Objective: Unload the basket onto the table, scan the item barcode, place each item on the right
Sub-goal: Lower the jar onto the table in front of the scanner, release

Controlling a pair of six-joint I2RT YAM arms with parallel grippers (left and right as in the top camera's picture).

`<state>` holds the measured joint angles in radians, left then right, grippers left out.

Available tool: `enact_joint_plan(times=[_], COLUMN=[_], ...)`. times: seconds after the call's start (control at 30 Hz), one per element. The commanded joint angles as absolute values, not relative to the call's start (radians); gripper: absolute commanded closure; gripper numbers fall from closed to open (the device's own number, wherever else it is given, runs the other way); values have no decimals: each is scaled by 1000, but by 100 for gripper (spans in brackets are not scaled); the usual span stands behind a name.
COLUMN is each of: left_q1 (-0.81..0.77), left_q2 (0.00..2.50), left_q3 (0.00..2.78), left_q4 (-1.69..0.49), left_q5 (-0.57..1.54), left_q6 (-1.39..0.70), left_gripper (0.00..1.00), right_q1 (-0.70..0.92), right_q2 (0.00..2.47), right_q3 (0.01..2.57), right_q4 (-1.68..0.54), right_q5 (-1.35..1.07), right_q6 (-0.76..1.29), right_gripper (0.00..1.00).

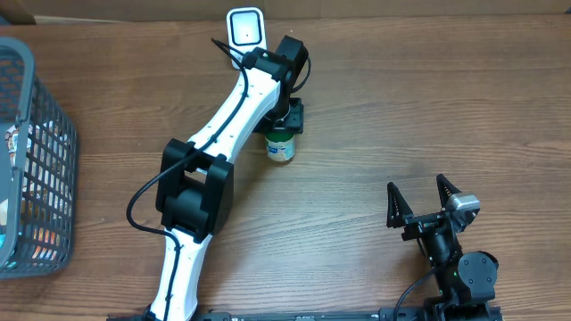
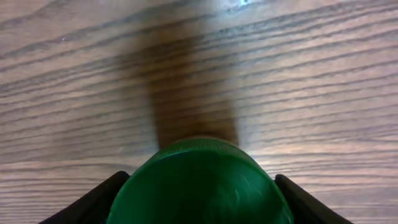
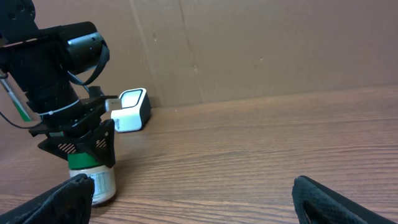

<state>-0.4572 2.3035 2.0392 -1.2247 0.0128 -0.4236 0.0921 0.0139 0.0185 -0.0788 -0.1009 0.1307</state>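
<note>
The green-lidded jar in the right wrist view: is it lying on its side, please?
No, the green-lidded jar stands upright on the wooden table, with the left hand around its lid.

Glossy green lid (image 2: pixel 199 183), wood-grain table (image 2: pixel 311 74)

White left arm (image 1: pixel 234 107), black joints (image 1: pixel 194 187), looped black cable (image 1: pixel 131 207), black right claw (image 1: pixel 415 183), triangular fingers (image 1: pixel 393 207)

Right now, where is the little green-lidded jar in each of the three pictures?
Overhead: jar upper centre, under the left gripper.
Left wrist: its green lid fills the bottom centre.
Right wrist: jar at lower left.
Shared landmark: that gripper, clasping the lid in all three.
</note>
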Motion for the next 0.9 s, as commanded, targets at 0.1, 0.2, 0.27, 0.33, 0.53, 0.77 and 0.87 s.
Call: enact_joint_plan(times=[0.1,0.2,0.27,0.33,0.53,0.77,0.87], left_q1=[-468,-468,-468,-468,-468,-465,-465], left_q2=[2335,2335,2335,2334,2320,2262,2225], left_q3=[2038,2038,2038,2038,2058,2142,2179], left_q4=[-1225,-1243,-1255,-1262,-1280,-1342,-1372], left_q5=[-10,-10,-10,-10,-10,-11,-10], left_q6=[-453,-453,-450,-448,-444,-422,-410], left_gripper=[39,29,26,25,22,18,18], right_q1=[90,90,90,90,90,90,90], right_q2=[3,3,3,3,3,3,3], right_q3=[8,8,8,8,8,8,8], right_q4=[-74,-74,-74,-74,-74,-74,-74], right_q5=[-106,-106,-106,-106,-106,-106,-106], right_q6=[134,134,134,134,134,134,134], right_gripper=[0,0,0,0,0,0,0])
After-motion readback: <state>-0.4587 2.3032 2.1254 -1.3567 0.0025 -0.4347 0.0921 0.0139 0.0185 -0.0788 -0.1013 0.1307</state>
